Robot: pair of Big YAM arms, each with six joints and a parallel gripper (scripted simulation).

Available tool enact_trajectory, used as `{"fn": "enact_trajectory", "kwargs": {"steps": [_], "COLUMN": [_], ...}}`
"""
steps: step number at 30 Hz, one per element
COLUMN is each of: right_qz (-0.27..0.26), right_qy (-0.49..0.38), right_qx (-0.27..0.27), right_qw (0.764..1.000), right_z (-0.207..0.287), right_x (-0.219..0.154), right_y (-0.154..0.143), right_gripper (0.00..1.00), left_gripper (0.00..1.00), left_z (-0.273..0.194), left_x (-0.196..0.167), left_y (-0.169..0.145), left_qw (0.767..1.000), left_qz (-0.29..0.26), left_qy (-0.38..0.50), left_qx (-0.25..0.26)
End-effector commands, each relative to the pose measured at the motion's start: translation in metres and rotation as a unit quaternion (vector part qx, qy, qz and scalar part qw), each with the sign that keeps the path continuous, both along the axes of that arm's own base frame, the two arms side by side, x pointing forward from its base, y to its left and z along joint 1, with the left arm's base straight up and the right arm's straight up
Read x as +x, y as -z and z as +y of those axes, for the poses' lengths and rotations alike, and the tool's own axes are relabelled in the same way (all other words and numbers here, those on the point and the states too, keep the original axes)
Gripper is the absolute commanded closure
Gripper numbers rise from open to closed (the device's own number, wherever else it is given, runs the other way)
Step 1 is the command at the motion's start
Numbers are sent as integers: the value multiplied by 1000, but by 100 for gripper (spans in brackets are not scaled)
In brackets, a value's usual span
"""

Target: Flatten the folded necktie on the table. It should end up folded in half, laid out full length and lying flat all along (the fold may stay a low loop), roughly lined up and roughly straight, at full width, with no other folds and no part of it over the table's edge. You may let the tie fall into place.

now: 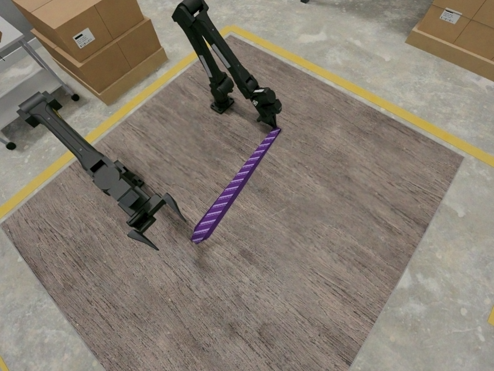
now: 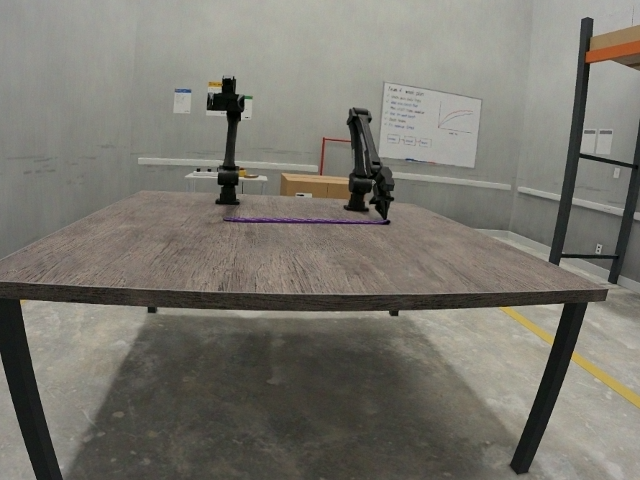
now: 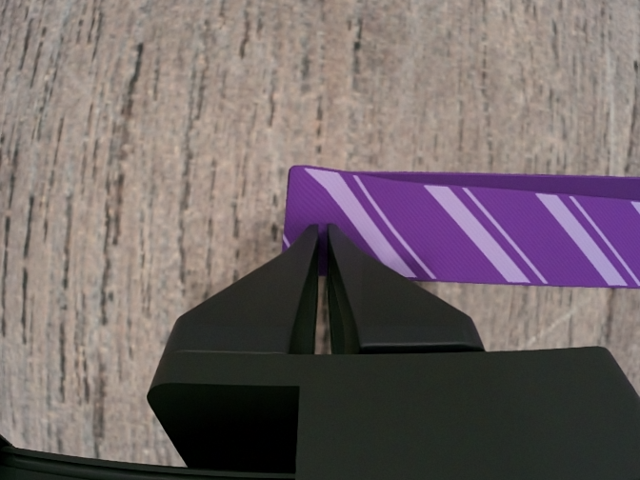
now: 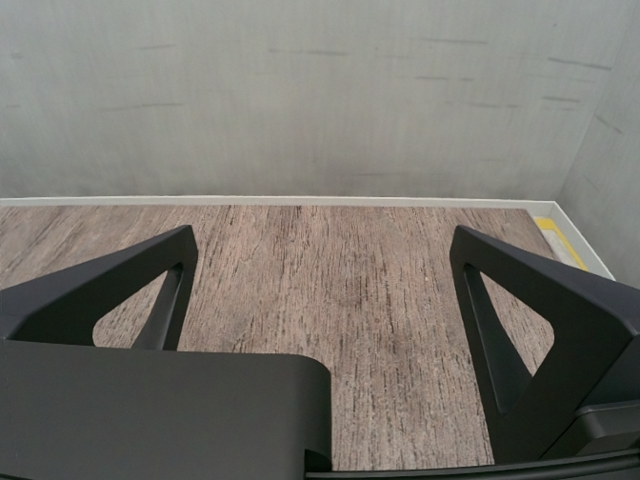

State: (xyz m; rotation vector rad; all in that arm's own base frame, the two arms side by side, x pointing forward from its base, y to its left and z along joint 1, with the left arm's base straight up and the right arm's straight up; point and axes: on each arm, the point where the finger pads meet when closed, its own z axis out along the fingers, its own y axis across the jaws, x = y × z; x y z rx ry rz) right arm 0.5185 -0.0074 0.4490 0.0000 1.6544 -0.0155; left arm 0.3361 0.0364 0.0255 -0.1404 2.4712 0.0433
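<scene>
Tie point(image 1: 236, 185) point(image 2: 305, 220) point(image 3: 465, 232) laid out straight on desk point(image 1: 319, 239) point(image 2: 310, 258) point(image 3: 154, 129) point(image 4: 330, 289). I have left claw point(image 1: 275, 126) point(image 2: 385, 218) point(image 3: 323, 239) closed, gripping nothing, at its narrow end; right claw point(image 1: 172, 235) point(image 4: 324, 230) wide open, nothing held.

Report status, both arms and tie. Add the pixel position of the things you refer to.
Left gripper point(image 1: 275, 126) point(image 2: 386, 218) point(image 3: 323, 225) shut, at folded end. Right gripper point(image 1: 172, 236) point(image 4: 324, 227) open, holding nothing. Necktie point(image 1: 238, 181) point(image 2: 305, 220) point(image 3: 465, 232) folded, stretched out, layers slightly offset. No obstruction seen.

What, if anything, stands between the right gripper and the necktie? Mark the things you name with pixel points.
Nothing visible does. In the top view, only bare tabletop shows between the open right gripper point(image 1: 171, 235) point(image 4: 324, 230) and the necktie's point(image 1: 235, 186) point(image 2: 305, 220) point(image 3: 480, 232) near end.
</scene>
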Motion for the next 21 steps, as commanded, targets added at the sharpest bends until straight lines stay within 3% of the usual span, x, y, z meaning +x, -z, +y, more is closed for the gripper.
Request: {"fn": "enact_trajectory", "kwargs": {"steps": [1,21], "right_qz": [-31,-31], "right_qy": [-5,-5], "right_qx": [5,5], "right_qw": [999,999], "right_z": [7,7], "right_x": [2,2], "right_y": [-32,-32], "right_gripper": [0,0], "left_gripper": [96,96], "left_z": [1,1], "left_x": [11,11], "left_y": [-7,-1], "left_qw": [1000,1000], "left_qz": [-15,-15], "left_qy": [2,2], "left_qx": [4,4]}}
